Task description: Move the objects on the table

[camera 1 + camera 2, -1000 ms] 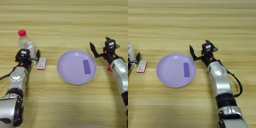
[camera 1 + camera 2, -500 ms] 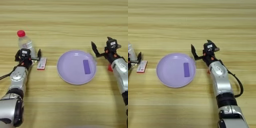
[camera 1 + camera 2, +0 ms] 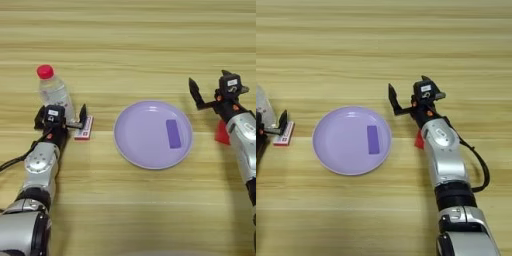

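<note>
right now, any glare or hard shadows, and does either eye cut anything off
Left eye view: even light, a soft sheen on the lilac plate, only faint shadows; the left gripper hides the water bottle's lower part. Right eye view: the left edge crops the bottle to a sliver, and the right arm hides most of the red cube.

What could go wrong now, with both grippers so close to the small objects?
The left gripper is open beside the water bottle, with one finger at the white pack; a sideways move might tip the upright bottle or push the pack. The red cube lies mostly hidden under the right arm, behind the open right gripper, so the arm might knock it away.
</note>
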`<state>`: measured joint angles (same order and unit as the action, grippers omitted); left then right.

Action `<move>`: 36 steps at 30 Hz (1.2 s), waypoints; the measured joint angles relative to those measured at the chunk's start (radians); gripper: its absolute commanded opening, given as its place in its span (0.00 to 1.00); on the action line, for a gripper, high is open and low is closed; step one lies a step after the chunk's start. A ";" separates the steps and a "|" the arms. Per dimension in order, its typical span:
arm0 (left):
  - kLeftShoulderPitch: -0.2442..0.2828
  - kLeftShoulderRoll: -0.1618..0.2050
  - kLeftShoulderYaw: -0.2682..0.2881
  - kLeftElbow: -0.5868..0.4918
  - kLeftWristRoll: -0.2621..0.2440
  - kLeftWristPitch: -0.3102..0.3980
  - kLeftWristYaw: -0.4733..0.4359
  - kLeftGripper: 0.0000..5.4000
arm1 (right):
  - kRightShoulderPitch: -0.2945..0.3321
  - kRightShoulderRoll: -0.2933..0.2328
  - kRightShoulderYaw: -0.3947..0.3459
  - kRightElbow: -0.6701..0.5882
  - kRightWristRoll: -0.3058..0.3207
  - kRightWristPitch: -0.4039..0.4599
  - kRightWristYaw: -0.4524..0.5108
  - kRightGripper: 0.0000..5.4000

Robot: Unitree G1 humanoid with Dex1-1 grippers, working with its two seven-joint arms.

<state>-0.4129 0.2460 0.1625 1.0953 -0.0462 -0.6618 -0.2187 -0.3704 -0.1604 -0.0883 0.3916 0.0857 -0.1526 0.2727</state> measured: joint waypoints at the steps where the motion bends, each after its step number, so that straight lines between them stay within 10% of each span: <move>1: 0.004 0.000 -0.002 -0.005 0.000 -0.001 0.001 1.00 | 0.000 -0.001 -0.001 0.000 0.000 0.000 0.000 1.00; 22: 0.149 -0.028 -0.011 -0.200 -0.003 0.006 0.043 1.00 | 0.000 -0.001 -0.001 -0.006 0.003 -0.008 -0.001 1.00; 36: 0.346 -0.047 -0.043 -0.554 -0.023 0.189 0.013 1.00 | 0.007 0.002 0.005 -0.032 0.003 -0.008 -0.003 1.00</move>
<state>-0.0668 0.1992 0.1192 0.5415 -0.0693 -0.4726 -0.2060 -0.3633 -0.1589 -0.0834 0.3592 0.0888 -0.1607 0.2697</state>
